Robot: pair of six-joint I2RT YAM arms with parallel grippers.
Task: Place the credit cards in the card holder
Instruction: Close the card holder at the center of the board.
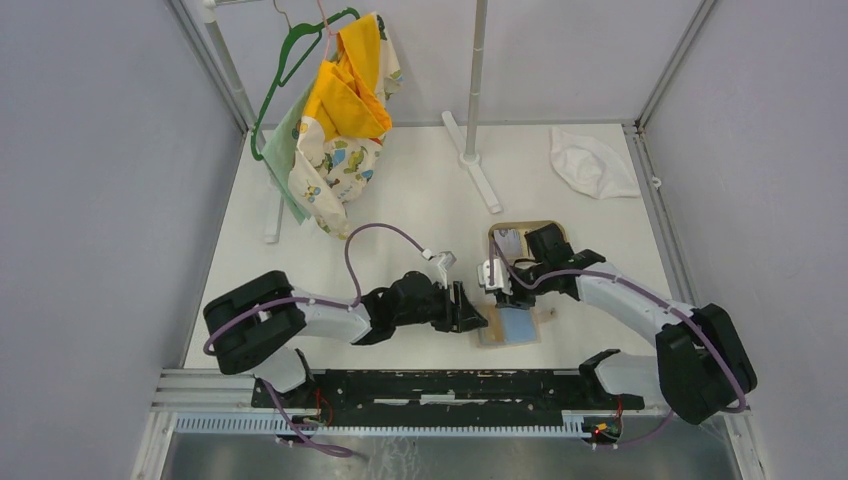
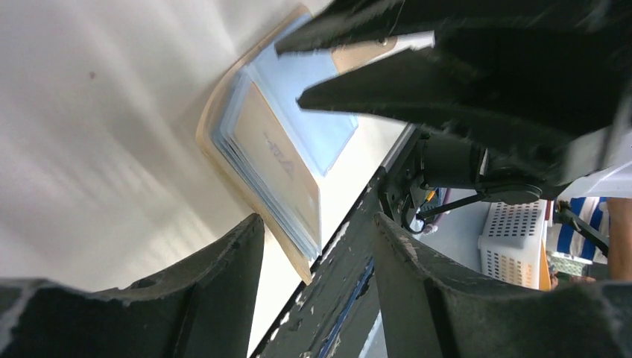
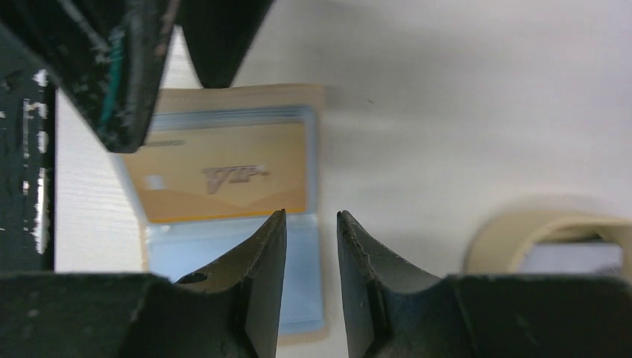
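The tan card holder (image 1: 512,326) lies open on the white table, its light blue sleeves facing up. A gold credit card (image 3: 223,179) marked VIP sits in its sleeve (image 2: 277,158). My left gripper (image 1: 472,318) is open at the holder's left edge, and the holder's near corner (image 2: 302,253) shows just beyond its fingertips (image 2: 252,224). My right gripper (image 3: 311,214) hovers over the holder (image 3: 231,101), jaws a little apart and empty. Another credit card, white-grey (image 1: 508,243), lies in the oval tan tray (image 1: 550,228) behind it.
The tray's rim (image 3: 514,227) lies just behind the holder. A green hanger with yellow and patterned clothes (image 1: 335,110) hangs at the back left, by a white stand foot (image 1: 480,170), and a crumpled white cloth (image 1: 590,160) lies at the back right. A black rail (image 1: 440,385) runs along the near edge.
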